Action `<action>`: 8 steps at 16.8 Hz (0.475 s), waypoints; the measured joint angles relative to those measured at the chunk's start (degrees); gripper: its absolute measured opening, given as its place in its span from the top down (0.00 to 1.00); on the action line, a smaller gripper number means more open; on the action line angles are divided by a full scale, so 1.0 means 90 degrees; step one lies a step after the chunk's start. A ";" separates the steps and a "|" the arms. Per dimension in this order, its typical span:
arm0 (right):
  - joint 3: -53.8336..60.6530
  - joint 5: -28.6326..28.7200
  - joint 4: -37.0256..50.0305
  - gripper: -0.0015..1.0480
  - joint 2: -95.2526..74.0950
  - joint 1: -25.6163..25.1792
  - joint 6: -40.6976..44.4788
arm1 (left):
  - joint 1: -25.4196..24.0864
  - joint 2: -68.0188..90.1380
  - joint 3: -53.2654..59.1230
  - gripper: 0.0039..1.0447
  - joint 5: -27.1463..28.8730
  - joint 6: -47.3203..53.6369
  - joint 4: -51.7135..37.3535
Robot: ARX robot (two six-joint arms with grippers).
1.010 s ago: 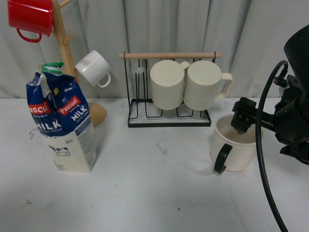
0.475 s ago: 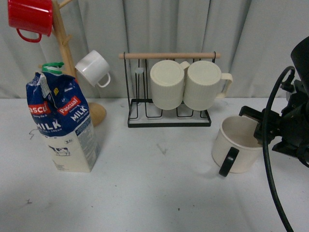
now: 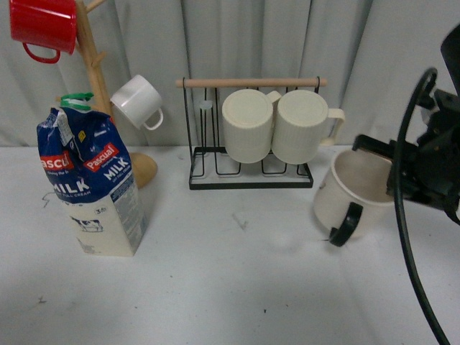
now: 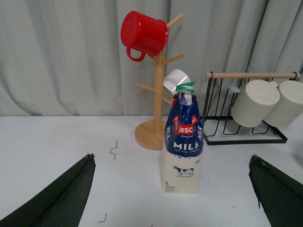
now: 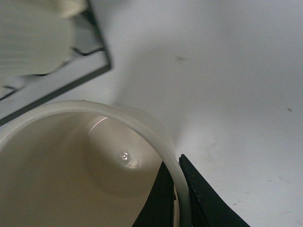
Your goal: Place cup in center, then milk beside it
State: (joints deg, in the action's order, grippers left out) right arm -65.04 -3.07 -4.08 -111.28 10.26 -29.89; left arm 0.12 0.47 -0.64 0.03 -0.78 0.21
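We look across a white bench (image 3: 230,287) backed by a grey curtain (image 3: 251,36). On the right side, the large smooth cream-white cup with a black C-shaped handle (image 3: 345,194) hangs tilted, with its mouth leaning toward the right arm and its handle facing us. It sits just in front of the right end of a black wire rack with a wooden top bar (image 3: 251,83).

The right claw (image 5: 176,189) is pinched narrow onto the cup's rim, one dark finger (image 5: 158,198) inside the wall and the other outside (the right wrist view shows this plainly).

Well apart, on the left side of the bench, the tall blue-and-cream milk carton with a green cap (image 3: 93,187) stands upright. Just behind it is a wooden mug tree (image 3: 90,72), which carries a red mug (image 3: 43,25) and a small white mug (image 3: 136,100). Two ribbed cream mugs (image 3: 248,126) hang in the rack.

The left claw (image 4: 171,157) is spread wide and holds nothing. The carton stands beyond it, framed between its fingers.
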 joint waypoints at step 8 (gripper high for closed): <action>-0.2305 0.0845 -0.1838 0.97 -0.0794 0.0831 0.2786 | 0.0000 0.0000 0.0000 0.06 0.0000 0.0000 0.0000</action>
State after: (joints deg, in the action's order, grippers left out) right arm -85.78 4.54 -20.62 -118.43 17.74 -4.82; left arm 0.12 0.47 -0.64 0.03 -0.78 0.21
